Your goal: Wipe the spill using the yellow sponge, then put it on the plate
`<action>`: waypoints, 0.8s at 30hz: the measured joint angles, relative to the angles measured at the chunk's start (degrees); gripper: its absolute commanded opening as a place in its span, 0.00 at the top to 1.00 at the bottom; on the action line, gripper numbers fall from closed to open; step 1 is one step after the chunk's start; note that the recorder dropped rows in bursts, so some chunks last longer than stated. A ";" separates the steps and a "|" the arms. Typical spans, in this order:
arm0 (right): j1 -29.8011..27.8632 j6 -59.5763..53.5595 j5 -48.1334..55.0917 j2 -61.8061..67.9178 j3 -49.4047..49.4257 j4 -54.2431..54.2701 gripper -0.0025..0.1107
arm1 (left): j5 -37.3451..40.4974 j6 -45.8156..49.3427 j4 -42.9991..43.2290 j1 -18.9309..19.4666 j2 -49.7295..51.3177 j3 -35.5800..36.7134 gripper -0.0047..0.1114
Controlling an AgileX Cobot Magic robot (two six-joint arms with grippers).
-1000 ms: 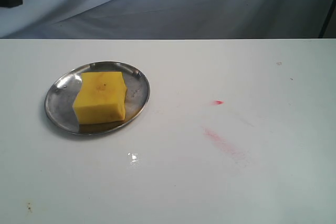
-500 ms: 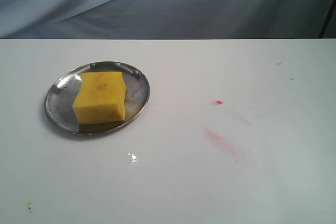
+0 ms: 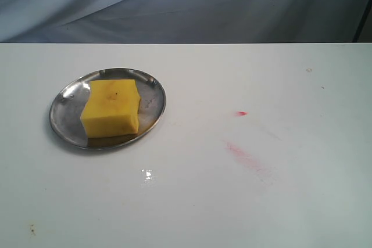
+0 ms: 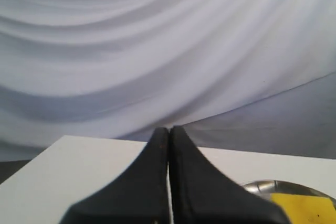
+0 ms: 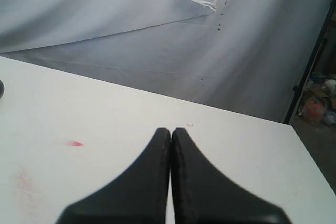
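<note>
The yellow sponge [image 3: 110,107] lies flat on the silver plate [image 3: 63,111] at the left of the white table. No yellowish-tan spill shows; only a tiny glinting wet spot [image 3: 147,173] sits in front of the plate. Neither gripper appears in the exterior view. My left gripper [image 4: 169,128] is shut and empty, held back from the table, with the plate's rim [image 4: 260,185] and a corner of the sponge [image 4: 307,206] beyond it. My right gripper [image 5: 171,129] is shut too, with nothing in it, above the table's right part.
A small red dot [image 3: 242,113] and a faint red smear [image 3: 247,158] mark the table right of centre; the dot [image 5: 76,143] also shows in the right wrist view. Grey cloth hangs behind the table's far edge.
A dark piece of the left arm at the exterior view's top left corner has gone out of view. Sponge and plate have not moved.
</note>
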 measured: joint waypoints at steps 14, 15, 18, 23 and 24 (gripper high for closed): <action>0.00 0.00 0.00 0.00 0.00 0.00 0.98 | -16.35 0.84 -10.87 0.00 0.00 16.55 0.96; 0.00 0.00 0.00 0.00 0.00 0.00 0.98 | -17.04 0.84 -10.73 0.00 0.00 16.81 0.96; 0.00 0.00 0.00 0.00 0.00 0.00 0.98 | -17.75 0.84 -9.50 0.00 0.00 16.79 0.96; 0.00 0.00 0.00 0.00 0.00 0.00 0.98 | -17.89 0.94 -6.36 0.00 -2.18 16.82 0.96; 0.00 0.00 0.00 0.00 0.00 0.00 0.98 | -18.00 0.94 -5.81 0.00 -3.33 16.82 0.96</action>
